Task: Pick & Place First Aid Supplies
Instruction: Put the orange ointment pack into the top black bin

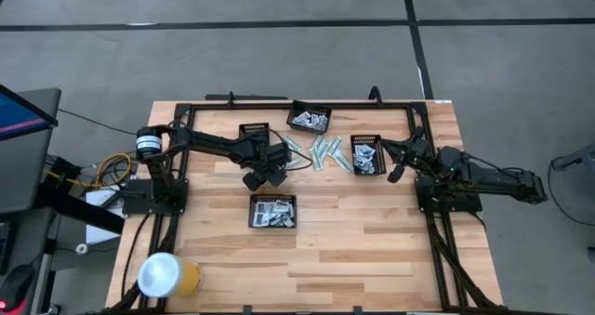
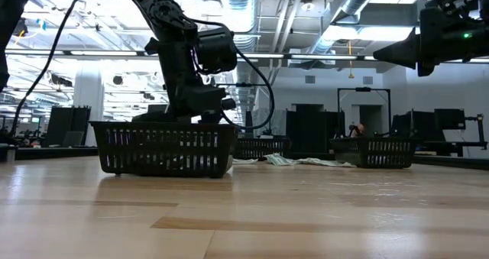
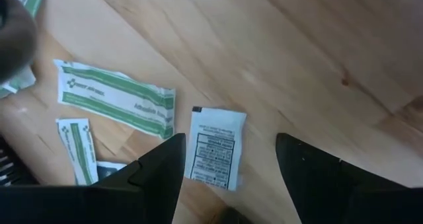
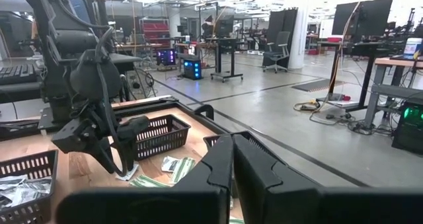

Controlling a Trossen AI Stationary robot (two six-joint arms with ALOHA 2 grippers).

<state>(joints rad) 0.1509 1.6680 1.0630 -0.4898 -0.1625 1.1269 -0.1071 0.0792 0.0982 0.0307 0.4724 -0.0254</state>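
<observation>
A: How far along? Left gripper (image 1: 276,175), fingers apart, hangs over a white sachet (image 3: 215,147) on the table.

B: Trays (image 1: 272,211) partly filled; strips (image 1: 325,151) lie loose at centre, unsorted. Right gripper (image 1: 398,171) waits, pinched together, empty.
</observation>
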